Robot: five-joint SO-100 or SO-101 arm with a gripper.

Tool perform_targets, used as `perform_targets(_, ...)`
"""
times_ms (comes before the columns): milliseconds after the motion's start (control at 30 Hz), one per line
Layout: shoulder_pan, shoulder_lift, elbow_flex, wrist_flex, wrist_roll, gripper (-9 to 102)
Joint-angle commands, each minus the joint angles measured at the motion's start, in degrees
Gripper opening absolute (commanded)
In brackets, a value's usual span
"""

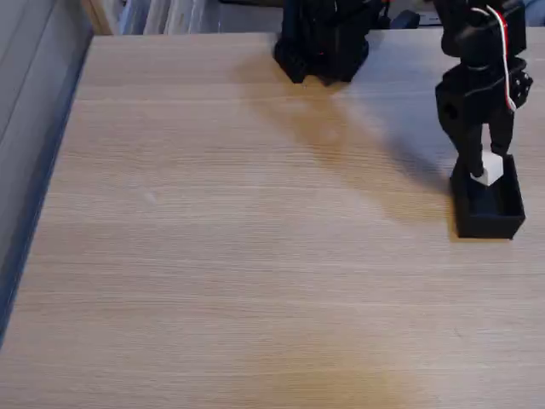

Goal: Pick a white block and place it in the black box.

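Pale wood-grain tabletop runs wide and bare to the left of the box, which sits near the right edge in the fixed view. My jaws hang over the box's far end, pinching the block between them; the white cube sits right at the far wall, at about rim height or just above it. That is my worry. If I let go now, I judge the block could clip the thin far wall and tip outward onto the tabletop behind the box instead of dropping inside. Coming lower carries another risk: the fingers look close to that wall, and a nudge could slide or tilt the light box. The arm's base stands well away, up and left of the box.
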Motion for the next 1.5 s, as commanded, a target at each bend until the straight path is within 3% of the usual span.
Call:
perform_targets(0, -0.62, 0.26, -2.9, 2.55, 0.53, 29)
perform_targets(67, -0.7, 0.53, -3.78, 4.48, 0.62, 32)
perform_targets(233, 0.0, 2.72, -5.1, 6.86, 3.25, 29)
perform_targets(433, 4.39, 10.2, -1.49, 9.67, 7.56, 0)
perform_targets(867, 21.09, 47.99, 39.02, 8.88, -8.7, 0)
perform_targets(1367, 32.87, 76.73, 66.97, 14.33, -10.11, 0)
perform_targets(1467, 32.96, 81.83, 68.03, 20.48, -7.91, 0)
